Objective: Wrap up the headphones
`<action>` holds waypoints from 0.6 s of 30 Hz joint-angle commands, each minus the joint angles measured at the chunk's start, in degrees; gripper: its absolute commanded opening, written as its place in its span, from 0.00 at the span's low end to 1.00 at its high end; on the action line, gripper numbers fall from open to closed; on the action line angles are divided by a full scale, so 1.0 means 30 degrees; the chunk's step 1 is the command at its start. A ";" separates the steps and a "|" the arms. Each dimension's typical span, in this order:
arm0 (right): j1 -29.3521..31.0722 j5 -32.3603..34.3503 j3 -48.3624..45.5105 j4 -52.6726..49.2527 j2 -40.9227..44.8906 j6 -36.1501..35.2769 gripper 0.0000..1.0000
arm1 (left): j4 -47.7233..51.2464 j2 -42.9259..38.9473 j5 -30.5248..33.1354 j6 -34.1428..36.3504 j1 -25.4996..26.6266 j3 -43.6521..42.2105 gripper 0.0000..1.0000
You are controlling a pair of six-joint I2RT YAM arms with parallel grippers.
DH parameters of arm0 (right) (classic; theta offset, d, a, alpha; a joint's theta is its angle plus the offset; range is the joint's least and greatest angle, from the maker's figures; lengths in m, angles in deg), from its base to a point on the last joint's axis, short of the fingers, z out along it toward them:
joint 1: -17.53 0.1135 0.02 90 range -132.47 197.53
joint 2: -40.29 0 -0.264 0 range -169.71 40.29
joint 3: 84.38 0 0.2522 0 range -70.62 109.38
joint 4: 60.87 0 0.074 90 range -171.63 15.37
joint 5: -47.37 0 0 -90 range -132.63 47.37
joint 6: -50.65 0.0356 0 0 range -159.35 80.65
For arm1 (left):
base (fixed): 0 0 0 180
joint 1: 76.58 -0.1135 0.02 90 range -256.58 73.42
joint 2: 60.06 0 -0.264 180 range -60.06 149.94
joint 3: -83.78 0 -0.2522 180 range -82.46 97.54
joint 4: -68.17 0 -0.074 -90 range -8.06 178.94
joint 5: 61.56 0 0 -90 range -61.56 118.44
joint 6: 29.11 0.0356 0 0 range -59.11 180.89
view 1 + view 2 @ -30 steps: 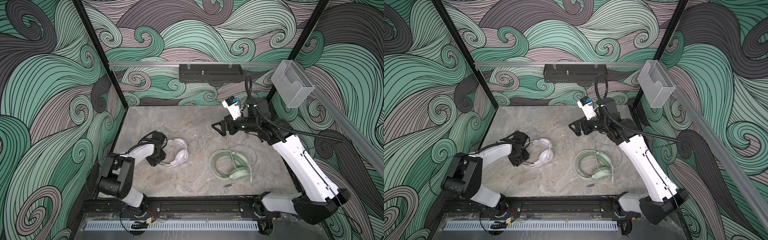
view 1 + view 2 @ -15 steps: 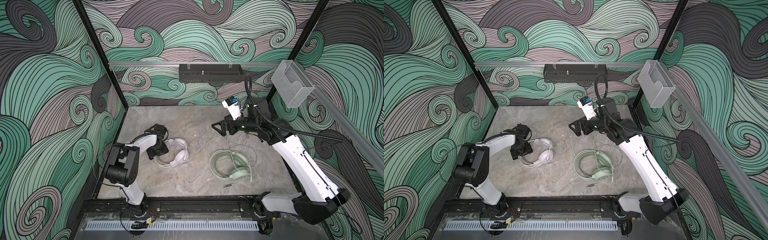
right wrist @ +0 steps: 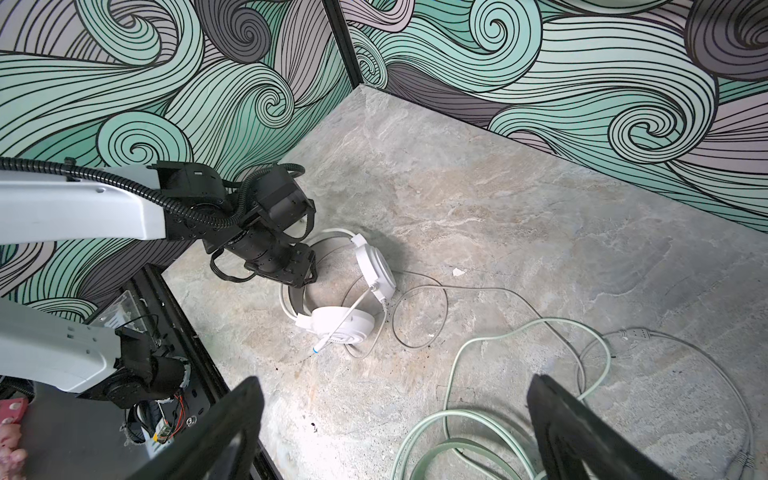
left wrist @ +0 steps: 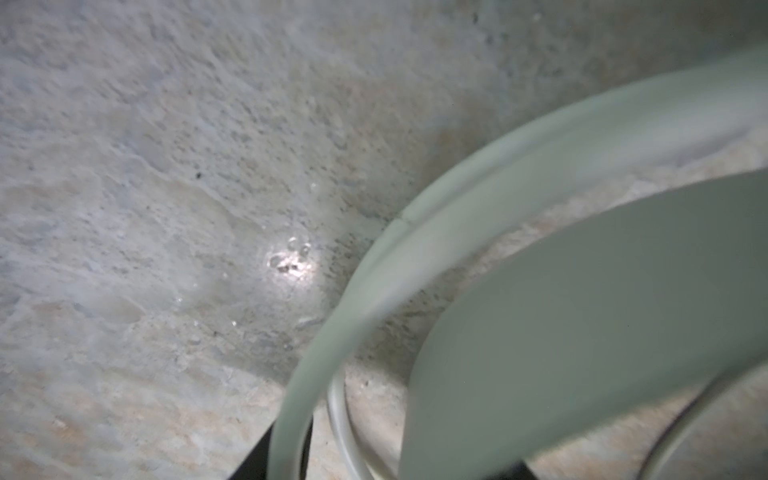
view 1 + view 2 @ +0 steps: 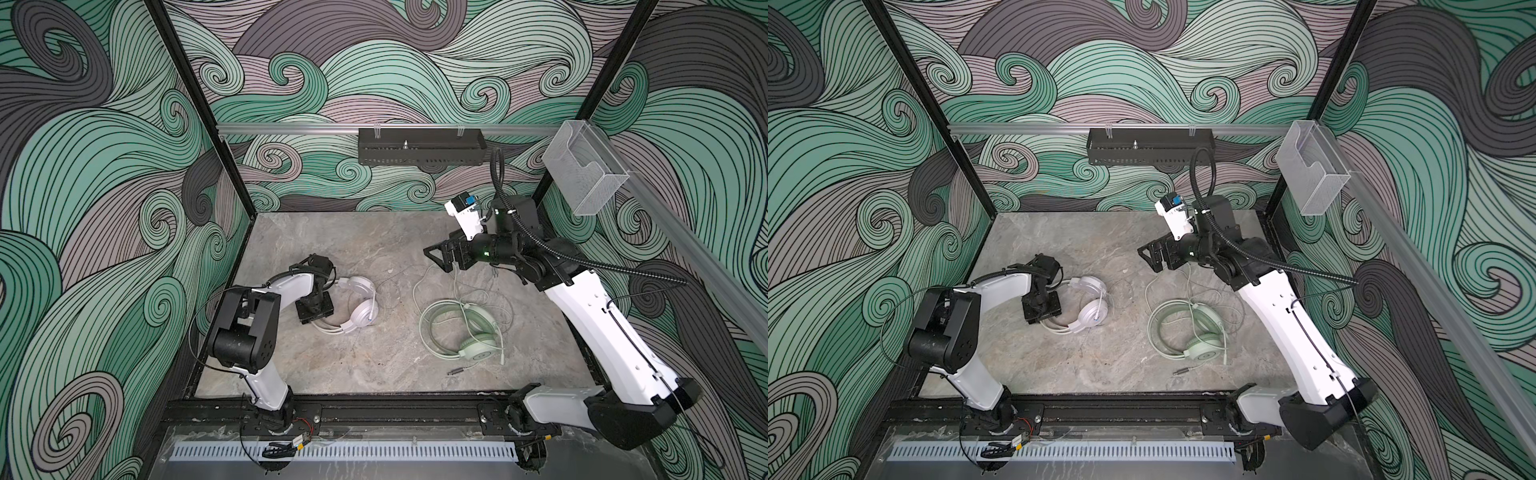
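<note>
Two headsets lay on the worktop [image 5: 353, 365], well apart: the white headset [image 5: 365, 313] on your left, the mint headset [image 5: 476, 349] on your right among its loose cable [image 5: 414, 286]. Your left fingers [image 4: 251, 467] were down at the white headband [image 4: 374, 270]; whether they pinched it could not be told. Your right fingers [image 3: 199, 436] hung spread and empty above. You seemed to be at the first pickup. Next you needed a firm hold on the band and a free cable end.
</note>
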 commanded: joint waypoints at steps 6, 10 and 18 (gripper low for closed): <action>-0.0034 0.0701 -0.0016 -0.0270 0.0528 0.0004 0.99 | -0.0669 0.0751 -0.0623 0.0257 -0.0296 -0.0432 0.41; -0.0137 0.0752 -0.0270 -0.0300 0.0744 -0.0047 0.99 | -0.0912 0.0631 -0.0923 0.0307 -0.0296 -0.0300 0.24; -0.0375 0.0973 -0.0912 -0.0271 0.0904 -0.0142 0.99 | -0.0179 -0.0232 -0.0870 0.0428 -0.0152 0.1118 0.00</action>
